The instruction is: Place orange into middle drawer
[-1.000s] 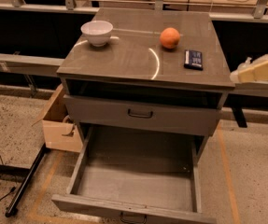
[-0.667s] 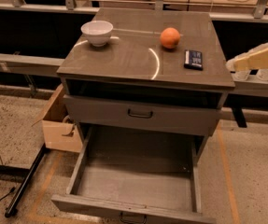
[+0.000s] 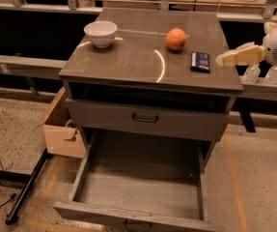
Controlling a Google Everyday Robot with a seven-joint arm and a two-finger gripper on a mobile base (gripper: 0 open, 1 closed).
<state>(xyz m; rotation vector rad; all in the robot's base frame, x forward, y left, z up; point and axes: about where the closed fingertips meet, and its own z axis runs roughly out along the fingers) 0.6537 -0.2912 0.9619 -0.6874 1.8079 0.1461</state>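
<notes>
Grey and smooth, the counter (image 3: 138,64) of a drawer cabinet is seen in front of dark work benches. The orange (image 3: 176,38) is placed on it, about halfway back and a little right of the centre, and nothing is touching it. A small dark flat object (image 3: 200,61) is laid just beside it, towards the right edge. A white bowl (image 3: 100,33) is set near the middle of the left edge, well apart from the fruit. The gripper (image 3: 223,58) is held in the air just beyond the right edge of the counter, pointed towards the dark object. It is open. Below the front edge, a closed drawer front (image 3: 176,122) is seen, and under it the middle drawer (image 3: 143,195) is pulled out, with its flat floor shown. A cardboard box (image 3: 61,129) is placed on the ground at the left.
</notes>
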